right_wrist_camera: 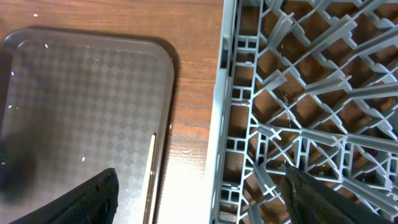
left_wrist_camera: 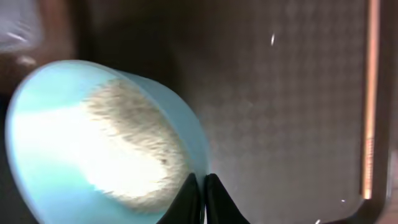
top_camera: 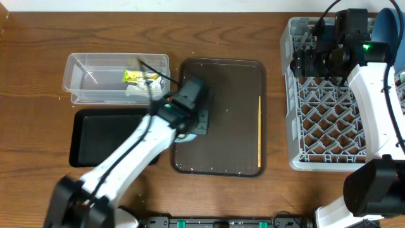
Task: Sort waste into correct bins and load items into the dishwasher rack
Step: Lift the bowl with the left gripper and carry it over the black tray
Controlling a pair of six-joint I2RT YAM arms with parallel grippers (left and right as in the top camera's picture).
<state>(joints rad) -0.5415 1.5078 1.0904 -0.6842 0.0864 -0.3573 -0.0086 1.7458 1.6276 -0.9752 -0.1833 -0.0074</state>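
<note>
My left gripper (left_wrist_camera: 204, 190) is shut on the rim of the mint-green bowl (left_wrist_camera: 43, 124), which is tilted and holds a heap of white rice-like grains (left_wrist_camera: 130, 149). From overhead the left gripper (top_camera: 197, 121) is over the left part of the brown tray, with a sliver of the bowl (top_camera: 183, 137) showing beneath it. The clear tub (top_camera: 82, 76) holds the yellow-green wrapper (top_camera: 136, 76) and white paper scraps. The black tray (top_camera: 104, 136) lies in front of it. My right gripper (right_wrist_camera: 205, 199) is open and empty over the left wall of the grey dishwasher rack (top_camera: 329, 126). A dark blue bowl (top_camera: 385, 25) stands in the rack's far right corner. Chopsticks (top_camera: 259, 130) lie on the brown tray. The white bowl and pink cup are out of view.
The brown serving tray (top_camera: 234, 88) lies mid-table between the bins and the rack, with a few stray grains on it. In the right wrist view a strip of bare wood (right_wrist_camera: 193, 93) separates the tray's edge from the rack's wall (right_wrist_camera: 227, 124).
</note>
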